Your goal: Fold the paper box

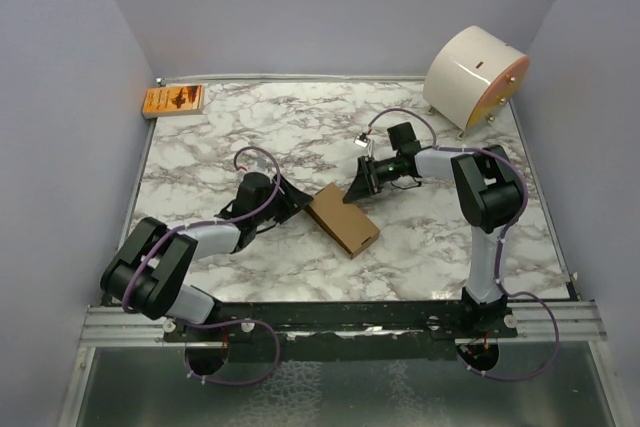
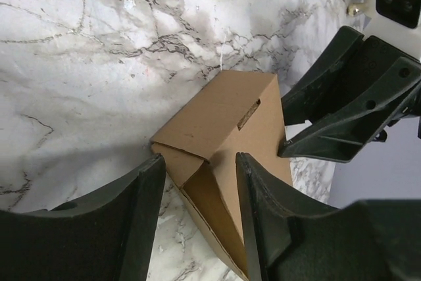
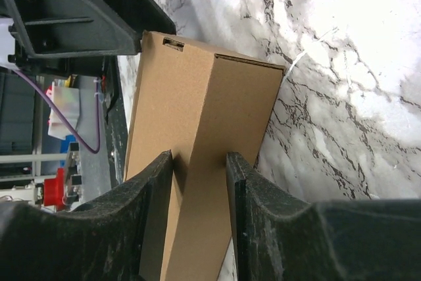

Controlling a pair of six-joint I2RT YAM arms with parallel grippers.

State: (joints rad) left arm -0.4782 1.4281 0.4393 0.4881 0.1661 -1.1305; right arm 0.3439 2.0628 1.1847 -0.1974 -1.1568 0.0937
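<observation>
Marble-look white table [image 1: 250,137], pale lilac walls [image 1: 300,7]. A plain brown cardboard carton [image 1: 343,219] lies mid-table, both arms stretched low toward it. The left gripper [image 1: 292,202] is spread over its open long side. The right gripper [image 1: 357,187] hugs the far end, grip honestly unclear.

Paper box [image 1: 343,220]: formed into a carton, one long side open.
Plain brown cardboard, oblong, lying aslant on its side mid-table [image 1: 300,127]; the open side's flap is folded inward, with a small slot in one panel.
</observation>
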